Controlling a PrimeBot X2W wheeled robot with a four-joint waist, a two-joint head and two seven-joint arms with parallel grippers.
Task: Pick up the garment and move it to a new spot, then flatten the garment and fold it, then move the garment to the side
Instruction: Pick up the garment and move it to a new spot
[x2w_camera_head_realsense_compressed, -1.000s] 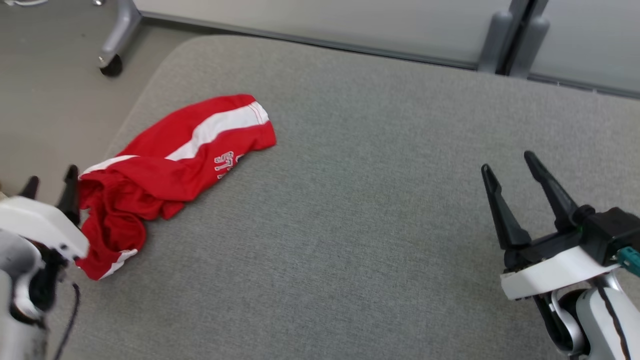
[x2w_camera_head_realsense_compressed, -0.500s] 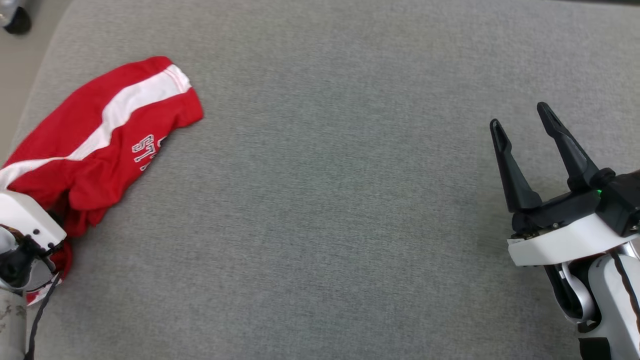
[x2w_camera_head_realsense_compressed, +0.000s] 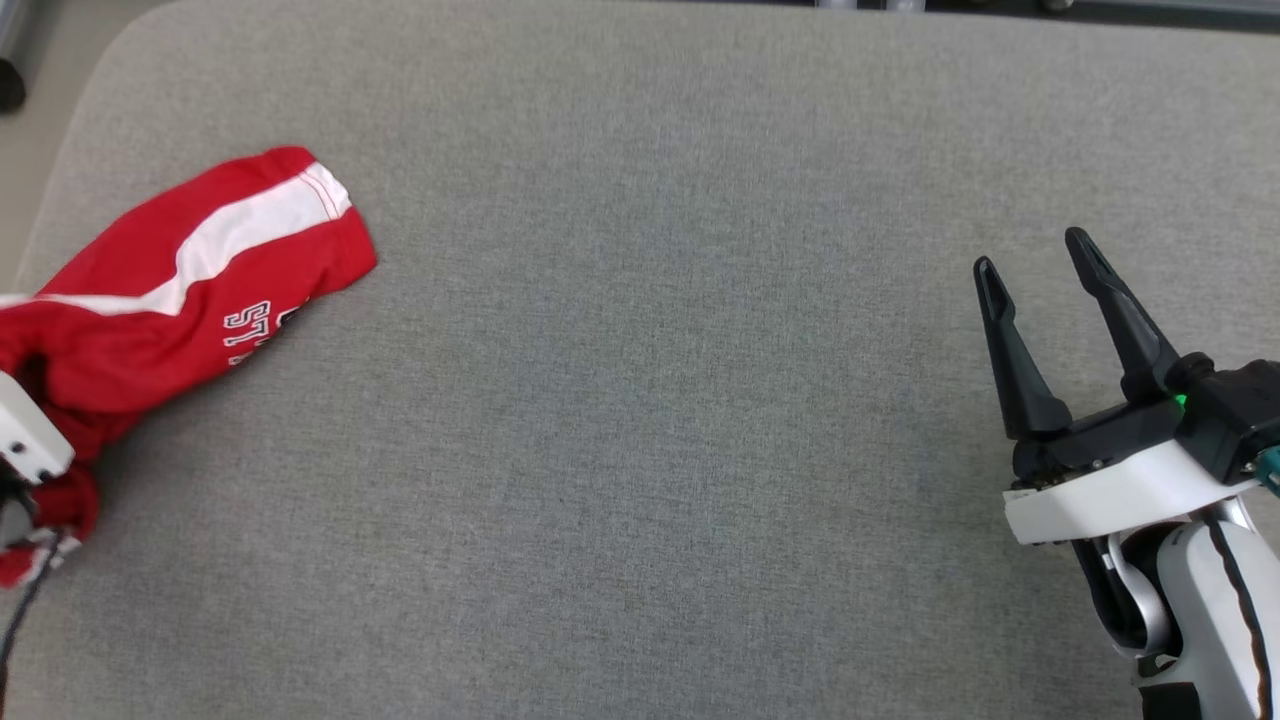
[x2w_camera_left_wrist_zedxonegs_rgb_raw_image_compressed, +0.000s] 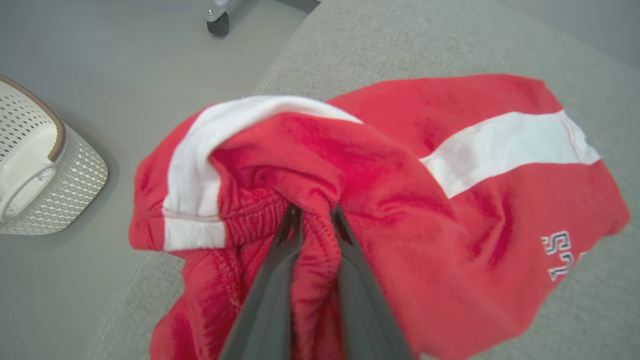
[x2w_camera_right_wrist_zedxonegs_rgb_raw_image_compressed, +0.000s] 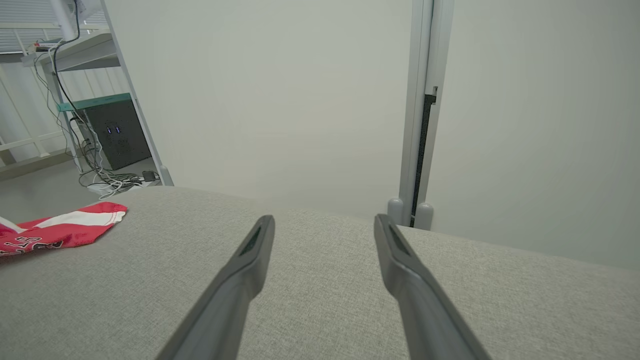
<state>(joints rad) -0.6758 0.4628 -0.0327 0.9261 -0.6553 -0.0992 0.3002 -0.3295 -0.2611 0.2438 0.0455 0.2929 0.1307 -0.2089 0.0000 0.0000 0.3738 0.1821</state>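
At the left edge of the worktop (x2w_camera_head_realsense_compressed: 650, 400), I am watching the left fingers (x2w_camera_left_wrist_zedxonegs_rgb_raw_image_compressed: 289, 235) pinching a fold of the red garment (x2w_camera_head_realsense_compressed: 190, 290), while the right fingers (x2w_camera_head_realsense_compressed: 1000, 320) are hovering wide open, empty.

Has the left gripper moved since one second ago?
Yes. The left gripper came inward, nearer the white lettering on the garment: from beside its bunched end to pinching a fold.

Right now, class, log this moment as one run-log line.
left claw: shut on garment | right claw: open, empty | garment: bunched, left end of grey surface
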